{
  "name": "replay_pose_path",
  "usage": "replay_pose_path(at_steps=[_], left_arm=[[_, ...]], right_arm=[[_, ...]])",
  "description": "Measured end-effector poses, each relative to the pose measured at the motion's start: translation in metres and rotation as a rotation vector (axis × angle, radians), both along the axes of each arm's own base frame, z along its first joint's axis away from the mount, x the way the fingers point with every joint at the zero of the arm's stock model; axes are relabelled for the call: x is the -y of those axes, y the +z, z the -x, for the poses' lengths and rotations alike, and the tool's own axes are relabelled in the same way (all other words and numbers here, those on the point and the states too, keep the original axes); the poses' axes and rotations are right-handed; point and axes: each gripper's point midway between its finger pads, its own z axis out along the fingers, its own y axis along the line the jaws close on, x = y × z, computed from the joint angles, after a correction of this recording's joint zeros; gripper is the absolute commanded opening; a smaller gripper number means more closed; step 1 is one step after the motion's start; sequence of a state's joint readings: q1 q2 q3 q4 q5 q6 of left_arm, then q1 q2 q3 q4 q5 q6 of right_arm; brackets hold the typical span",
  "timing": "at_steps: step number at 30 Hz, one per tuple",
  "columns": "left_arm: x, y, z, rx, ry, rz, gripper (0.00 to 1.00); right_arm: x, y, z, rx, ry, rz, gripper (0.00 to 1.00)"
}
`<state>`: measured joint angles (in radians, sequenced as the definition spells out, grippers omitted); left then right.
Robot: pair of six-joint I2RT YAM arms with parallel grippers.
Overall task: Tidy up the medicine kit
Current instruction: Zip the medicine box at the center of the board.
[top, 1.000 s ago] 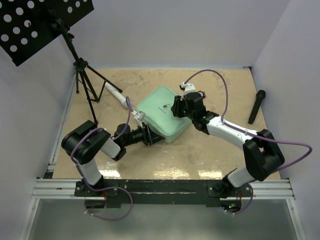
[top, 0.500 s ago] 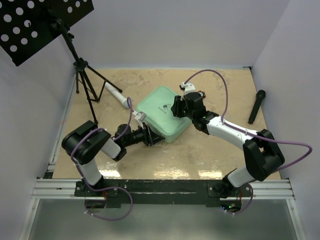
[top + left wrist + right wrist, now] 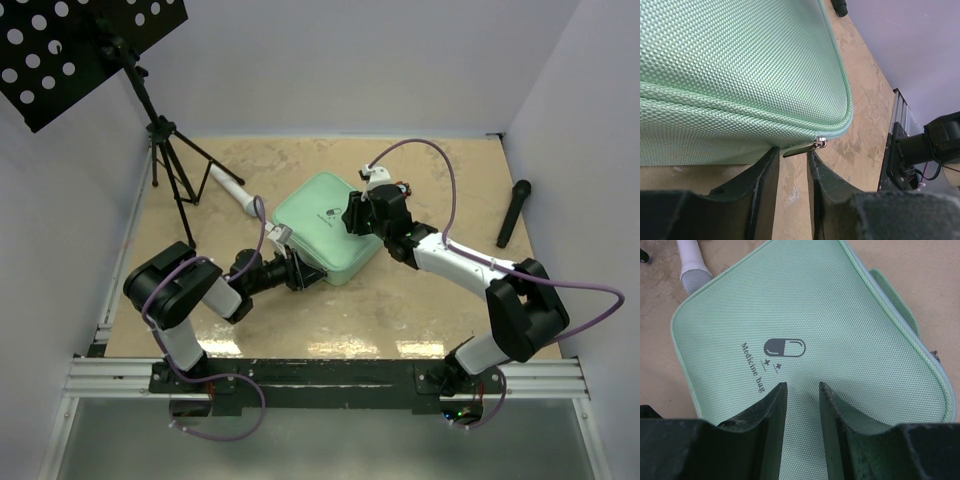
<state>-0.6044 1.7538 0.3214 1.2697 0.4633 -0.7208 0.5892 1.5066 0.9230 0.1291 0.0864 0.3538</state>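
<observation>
The mint-green medicine kit (image 3: 325, 228) lies zipped on the tan table, pill logo up. My left gripper (image 3: 305, 275) is low at its near corner. In the left wrist view the left gripper (image 3: 792, 152) is open by a narrow gap. The metal zipper pull (image 3: 801, 149) pokes out of the kit (image 3: 740, 60) between the fingertips, overlapping the right-hand one. My right gripper (image 3: 352, 215) hovers, slanted, above the lid at the far right side. In the right wrist view the right gripper (image 3: 802, 386) is open above the kit (image 3: 840, 310), just below the logo (image 3: 784, 347), with nothing between its fingers.
A white-and-grey cylinder (image 3: 232, 190) lies just left of the kit, its grey end (image 3: 692, 277) near the kit's left corner. A black stick-shaped object (image 3: 514, 212) lies at the right wall. A black tripod stand (image 3: 170, 160) stands at the back left.
The left gripper's jaws have narrowed around the zipper pull. Both arms and the kit have stayed in place.
</observation>
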Motion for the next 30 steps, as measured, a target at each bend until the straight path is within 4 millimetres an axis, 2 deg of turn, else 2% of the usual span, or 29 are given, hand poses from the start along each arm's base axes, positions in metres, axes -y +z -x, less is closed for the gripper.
replay_pose_path(at_steps=[8, 16, 17, 19, 21, 25, 30], left_arm=[[-0.0003, -0.0004, -0.0007, -0.001, 0.005, -0.002, 0.16], [0.0001, -0.0003, 0.0003, -0.002, -0.001, -0.001, 0.07], [0.0001, -0.0003, 0.0003, -0.002, -0.001, -0.001, 0.09], [0.0000, -0.0003, 0.0002, -0.002, 0.000, -0.001, 0.32], [0.0002, 0.0003, 0.0002, 0.001, -0.002, 0.001, 0.42], [-0.0014, -0.0008, 0.0008, -0.002, 0.006, -0.001, 0.50], [-0.0023, -0.0005, -0.0002, 0.000, 0.014, -0.002, 0.51]], right_arm=[[-0.0001, 0.0001, 0.0000, 0.000, 0.000, 0.000, 0.36], [-0.0001, 0.0000, 0.0000, 0.000, 0.000, 0.000, 0.36], [0.0000, 0.0000, 0.0000, 0.000, 0.000, 0.000, 0.36], [0.0000, 0.0002, 0.0000, 0.001, 0.000, 0.000, 0.36], [0.0000, 0.0000, 0.0000, 0.000, 0.000, 0.000, 0.36], [-0.0001, 0.0000, 0.0000, 0.000, 0.000, 0.000, 0.36], [0.0000, 0.0000, 0.0000, 0.000, 0.000, 0.000, 0.36]])
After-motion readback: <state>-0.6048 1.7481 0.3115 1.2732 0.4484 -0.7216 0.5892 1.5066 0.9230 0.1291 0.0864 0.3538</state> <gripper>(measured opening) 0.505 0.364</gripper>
